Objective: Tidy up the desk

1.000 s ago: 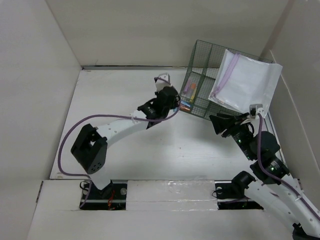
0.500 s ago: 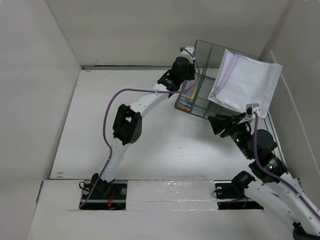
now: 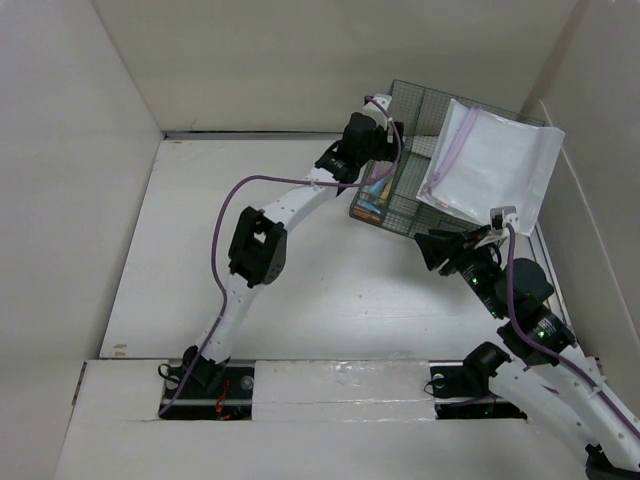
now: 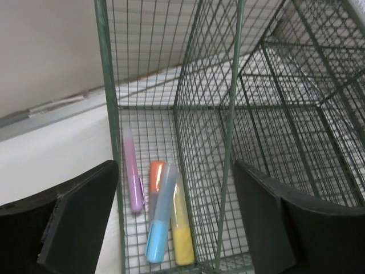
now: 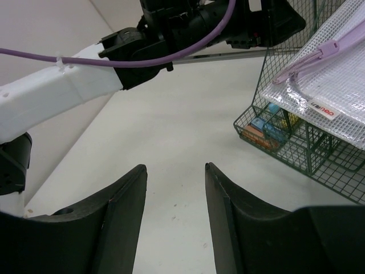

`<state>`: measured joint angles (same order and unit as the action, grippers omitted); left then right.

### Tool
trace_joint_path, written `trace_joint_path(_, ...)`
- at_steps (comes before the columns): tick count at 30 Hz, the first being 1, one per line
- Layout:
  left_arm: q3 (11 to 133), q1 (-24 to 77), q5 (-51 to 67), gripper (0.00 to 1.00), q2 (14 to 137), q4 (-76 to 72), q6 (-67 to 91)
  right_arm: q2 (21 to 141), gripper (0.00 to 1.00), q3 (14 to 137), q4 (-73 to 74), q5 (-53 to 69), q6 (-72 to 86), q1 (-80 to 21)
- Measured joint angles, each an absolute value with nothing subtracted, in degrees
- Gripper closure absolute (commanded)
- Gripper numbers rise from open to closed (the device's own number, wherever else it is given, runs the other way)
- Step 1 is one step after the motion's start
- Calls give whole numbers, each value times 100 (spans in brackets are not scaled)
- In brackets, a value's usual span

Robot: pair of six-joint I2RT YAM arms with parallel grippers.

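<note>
- In the upper right of the top view, the left claw [image 4: 174, 171] hangs over the green mesh organizer [image 3: 395, 210], fingers spread wide with nothing between them.
- Below it, four highlighters [image 4: 159, 228] lie in the narrow left compartment, so this drop looks done.
- The best exit, I judge, is straight up, both fingers kept off the wire walls, and only then a swing away.
- The right claw [image 5: 175, 168] hovers at right centre, released and empty, near the organizer's front corner.
- The desk [image 3: 330, 290] fills the middle of the view beneath both arms.
- A zip pouch [image 3: 490, 165] lies across the organizer's right side.
</note>
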<state>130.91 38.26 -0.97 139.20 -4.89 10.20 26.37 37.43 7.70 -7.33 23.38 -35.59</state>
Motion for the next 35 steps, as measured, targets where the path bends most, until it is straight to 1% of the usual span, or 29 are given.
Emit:
trace_joint_path(4, 12317, 3830, 36, 20, 13581, -685, 1015, 2679, 49, 3743, 768, -707, 2338, -3559)
trace_joint_path(5, 12108, 3837, 45, 16, 13452, -692, 1020, 2692, 49, 3743, 770, -707, 2338, -3559)
trace_joint_path(6, 11808, 3857, 47, 1, 13270, -749, 1017, 2700, 48, 3743, 766, -707, 2338, -3559)
trace_joint_path(9, 10669, 3885, -40, 1, 12381, -950, 1100, 2705, 47, 3743, 766, -709, 2335, -3559)
trace_joint_path(10, 10250, 3909, -117, 3, 11974, -998, 1133, 2703, 46, 3743, 766, -709, 2335, -3559)
trace_joint_path(12, 9400, 3997, -305, 6, 11083, -1251, 1219, 2700, 46, 3743, 766, -707, 2333, -3559)
trace_joint_path(15, 8023, 4169, -602, 7, 9450, -1846, 1463, 2681, 42, 3743, 755, -692, 2324, -3559)
trace_joint_path(17, 7236, 4259, -840, 5, 8407, -2176, 1691, 2650, 35, 3743, 744, -670, 2290, -3559)
trace_joint_path(18, 6871, 4272, -978, 3, 7953, -2338, 1811, 2635, 29, 3743, 738, -650, 2270, -3559)
trace_joint_path(19, 6506, 4263, -1138, 1, 7533, -2460, 1920, 2620, 18, 3743, 738, -622, 2263, -3559)
trace_joint_path(22, 5459, 4215, -1542, 1, 6490, -2578, 2178, 2545, 6, 3756, 733, -532, 2209, -3559)
trace_joint_path(24, 4816, 4189, -1723, 1, 5865, -2414, 2300, 2462, 2, 3791, 727, -464, 2196, -3559)
trace_joint_path(25, 4571, 4191, -1787, 1, 5592, -2281, 2346, 2425, 0, 3817, 727, -436, 2189, -3559)
trace_joint_path(29, 3986, 4193, -1931, 1, 4276, -1614, 2530, 2272, 0, 3962, 685, -331, 2185, -3559)
trace_joint_path(35, 3913, 4193, -2204, 1, 2248, -1234, 2670, 2095, 0, 4139, 646, -222, 2189, -3559)
